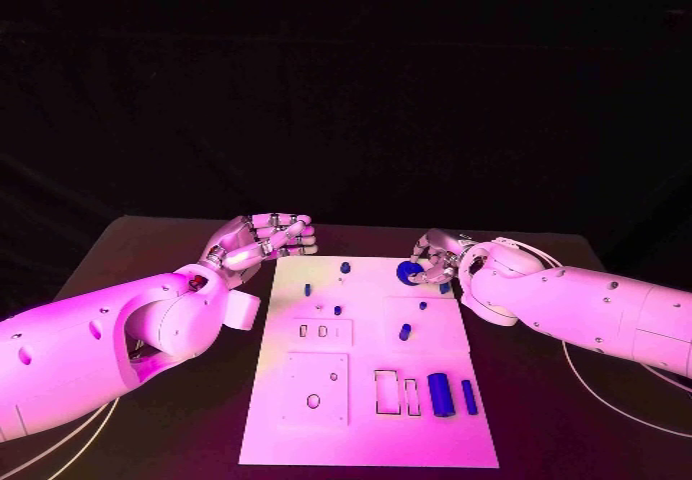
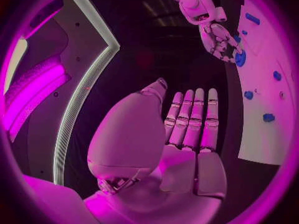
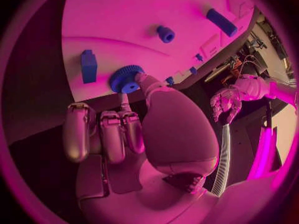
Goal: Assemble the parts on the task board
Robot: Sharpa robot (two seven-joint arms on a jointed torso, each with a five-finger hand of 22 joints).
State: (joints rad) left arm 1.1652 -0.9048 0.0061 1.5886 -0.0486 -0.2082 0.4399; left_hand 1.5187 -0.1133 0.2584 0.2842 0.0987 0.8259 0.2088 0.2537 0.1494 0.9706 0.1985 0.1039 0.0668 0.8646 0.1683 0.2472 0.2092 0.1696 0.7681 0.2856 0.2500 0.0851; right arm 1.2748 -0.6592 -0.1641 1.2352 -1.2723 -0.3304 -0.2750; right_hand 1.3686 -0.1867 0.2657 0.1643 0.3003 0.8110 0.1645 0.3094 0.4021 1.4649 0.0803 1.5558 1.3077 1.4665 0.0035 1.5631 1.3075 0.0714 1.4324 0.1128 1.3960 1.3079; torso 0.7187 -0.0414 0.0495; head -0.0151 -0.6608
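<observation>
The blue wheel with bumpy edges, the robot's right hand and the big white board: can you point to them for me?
blue wheel (image 3: 126,78), right wrist view, on its ridged rim.
right hand (image 1: 438,256), head view, on the middle of the hand.
white board (image 1: 361,440), head view, on a bare part near its front edge.

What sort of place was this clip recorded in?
Probably a robotics lab or test bench: a black table against a dark backdrop, a white task board with small blue parts, and the right hand pinching a blue gear.
</observation>
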